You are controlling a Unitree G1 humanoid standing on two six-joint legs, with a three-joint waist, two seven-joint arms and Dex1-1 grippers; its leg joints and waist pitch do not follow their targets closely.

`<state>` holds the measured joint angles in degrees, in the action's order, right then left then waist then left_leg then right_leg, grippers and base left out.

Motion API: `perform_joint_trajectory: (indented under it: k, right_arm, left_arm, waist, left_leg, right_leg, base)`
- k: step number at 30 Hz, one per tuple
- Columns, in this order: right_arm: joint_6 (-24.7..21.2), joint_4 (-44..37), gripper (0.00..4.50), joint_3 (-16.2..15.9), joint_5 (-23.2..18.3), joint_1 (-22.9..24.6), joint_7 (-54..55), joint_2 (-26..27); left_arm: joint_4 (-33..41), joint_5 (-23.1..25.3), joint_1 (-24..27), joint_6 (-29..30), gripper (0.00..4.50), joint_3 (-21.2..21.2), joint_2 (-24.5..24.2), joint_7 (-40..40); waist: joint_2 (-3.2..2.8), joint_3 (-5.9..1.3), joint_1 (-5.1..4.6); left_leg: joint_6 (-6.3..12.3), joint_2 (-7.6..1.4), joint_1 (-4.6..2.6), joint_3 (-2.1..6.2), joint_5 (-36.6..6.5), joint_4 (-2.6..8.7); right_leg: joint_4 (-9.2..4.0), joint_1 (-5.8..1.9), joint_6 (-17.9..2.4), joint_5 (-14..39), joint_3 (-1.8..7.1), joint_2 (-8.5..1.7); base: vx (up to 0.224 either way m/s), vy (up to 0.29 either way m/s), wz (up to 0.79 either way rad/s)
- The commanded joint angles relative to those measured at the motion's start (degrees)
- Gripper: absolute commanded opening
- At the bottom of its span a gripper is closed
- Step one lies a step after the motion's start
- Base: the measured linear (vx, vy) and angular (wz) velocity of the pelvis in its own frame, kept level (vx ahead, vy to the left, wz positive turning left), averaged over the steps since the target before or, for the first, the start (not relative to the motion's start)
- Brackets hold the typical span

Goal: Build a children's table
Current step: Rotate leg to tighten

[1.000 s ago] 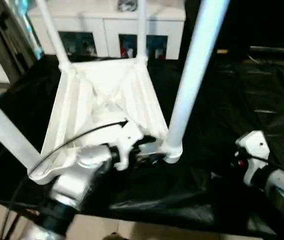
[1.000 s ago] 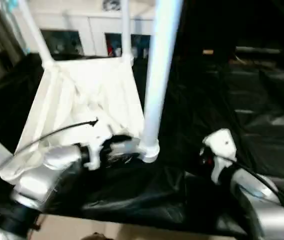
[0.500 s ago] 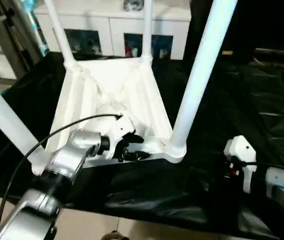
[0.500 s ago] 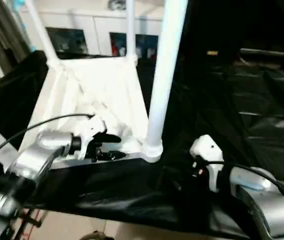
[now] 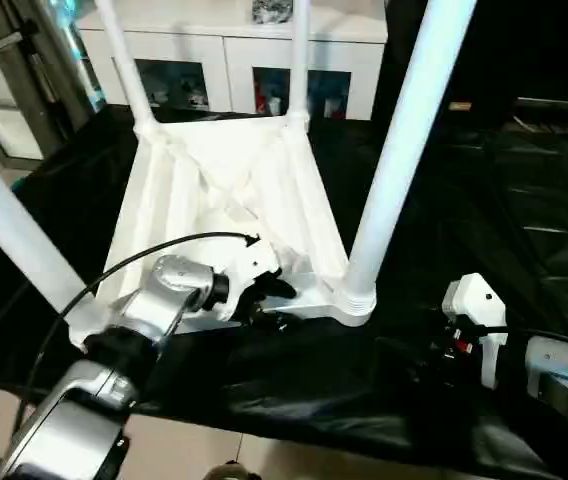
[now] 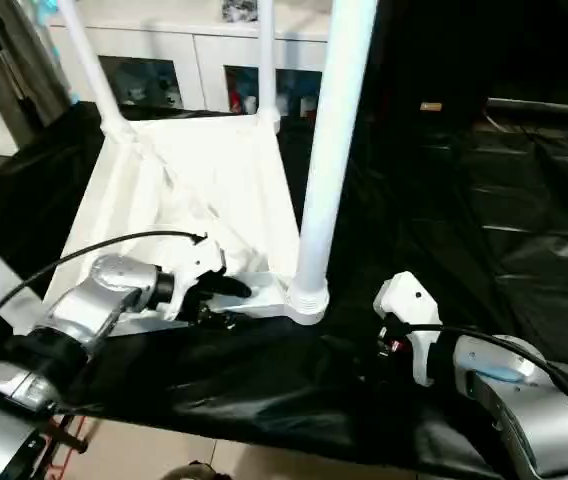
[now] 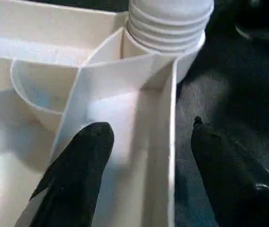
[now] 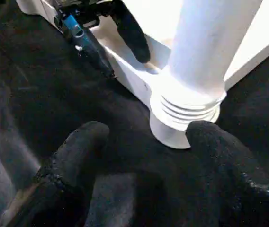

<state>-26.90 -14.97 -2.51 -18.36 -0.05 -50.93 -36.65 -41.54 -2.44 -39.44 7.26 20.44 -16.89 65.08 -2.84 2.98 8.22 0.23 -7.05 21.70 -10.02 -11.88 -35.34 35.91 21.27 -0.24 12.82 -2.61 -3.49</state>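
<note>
— On the black-draped bench, where's the children's table (image 5: 226, 196)?
— Upside down, legs up. Left gripper (image 7: 146, 156) straddles its near rim, jaws apart; right gripper (image 8: 146, 151) gapes empty by the corner leg (image 8: 205, 52)

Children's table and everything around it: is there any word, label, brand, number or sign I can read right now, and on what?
None can be read.
Children's table, its legs and ribbed underside: plain white, no marking.
White cabinet behind: coloured items behind its glass doors, too small and blurred to read.
Left claw, right claw: no legible label.
</note>
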Motion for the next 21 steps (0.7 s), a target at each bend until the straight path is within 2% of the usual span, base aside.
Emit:
perform_joint_trajectory:
  k: [1, 2, 3, 4, 5, 8, 13, 17, 21]
  right_arm:
    - [-0.7, -0.3, 3.14, -0.2, 0.0, -0.7, 0.1, -0.5]
    - [-0.7, -0.3, 3.14, -0.2, 0.0, -0.7, 0.1, -0.5]
    - [-0.4, -0.2, 3.14, -0.3, 0.0, -0.6, 0.0, -0.5]
    - [-0.1, 0.2, 3.14, -0.5, 0.1, -0.6, -0.1, -0.4]
    - [0.0, 0.5, 3.14, -0.7, 0.2, -0.7, -0.1, -0.4]
    - [-0.1, 1.1, 3.14, -1.2, 0.4, -1.5, -0.2, -0.2]
    - [0.4, 2.3, 3.14, -1.5, 0.8, -2.5, -0.4, -0.1]
    - [0.4, 2.1, 3.14, -1.7, 0.9, -2.7, -0.2, 0.1]
    - [0.7, 2.2, 3.14, -1.7, 1.0, -2.8, -0.2, 0.1]
  left_arm:
    - [-2.0, 0.8, -1.7, -0.8, 2.96, -0.1, 0.5, -0.5]
    - [-2.0, 0.8, -1.7, -0.8, 2.96, -0.1, 0.5, -0.5]
    - [-4.5, 1.3, -2.8, -2.1, 2.96, -0.5, 0.9, -1.5]
    - [-5.4, 1.3, -3.1, -2.2, 2.74, -0.7, 1.1, -1.8]
    - [-6.4, 1.4, -3.5, -2.4, 2.74, -0.9, 1.3, -1.9]
    - [-7.9, 1.7, -4.3, -2.5, 2.48, -1.0, 1.5, -0.9]
    - [-9.6, 1.9, -4.7, -2.9, 2.19, -0.8, 1.8, -0.3]
    - [-10.2, 1.8, -4.7, -2.7, 1.85, -0.6, 1.9, 1.5]
    - [-10.7, 2.1, -4.9, -2.9, 1.52, -0.7, 2.0, 1.7]
  waist:
    - [0.98, -3.57, 0.01]
    - [0.94, -3.6, 0.02]
    - [1.49, -3.54, -0.07]
    - [1.6, -3.65, 0.04]
    - [1.37, -3.63, 0.11]
    - [1.42, -3.55, 0.06]
    - [1.29, -3.32, 0.02]
    - [1.43, -3.42, 0.0]
    - [1.64, -3.38, 0.02]
  left_leg:
    - [4.02, -6.78, -0.98, 2.99, -7.2, 4.36]
    - [4.14, -6.79, -0.96, 2.97, -6.9, 4.31]
    - [4.59, -6.74, -0.88, 2.94, -6.6, 4.34]
    - [4.9, -6.69, -0.85, 2.92, -6.0, 4.21]
    - [5.19, -6.74, -0.81, 2.95, -5.5, 4.18]
    - [5.37, -6.75, -0.8, 2.93, -5.6, 4.21]
    - [3.99, -6.89, -0.96, 2.95, -8.2, 4.48]
    - [4.25, -6.93, -0.91, 2.97, -7.4, 4.51]
    - [4.63, -6.88, -0.85, 2.9, -7.2, 4.45]
  right_leg:
    - [-4.04, -2.14, -15.6, 2.1, 3.31, -7.23]
    - [-4.0, -2.13, -15.7, 1.7, 3.34, -7.23]
    - [-4.08, -2.09, -15.6, 1.3, 3.28, -7.1]
    - [-3.92, -2.23, -15.5, 1.0, 3.29, -7.28]
    - [-3.89, -2.17, -15.5, 1.0, 3.24, -7.38]
    - [-4.06, -2.06, -15.4, 2.2, 3.24, -7.32]
    - [-4.47, -1.94, -15.1, 6.1, 3.38, -7.44]
    - [-4.23, -1.98, -15.3, 4.0, 3.37, -7.43]
    - [-4.25, -1.98, -15.3, 4.0, 3.34, -7.48]
  base:
    - [0.0, 0.0, 0.0]
    - [0.0, 0.0, 0.0]
    - [0.0, 0.0, 0.0]
    - [0.0, 0.0, 0.0]
    - [0.0, 0.0, 0.0]
    - [0.0, 0.0, 0.0]
    - [0.0, 0.0, 0.0]
    - [0.0, 0.0, 0.0]
    - [0.0, 0.0, 0.0]
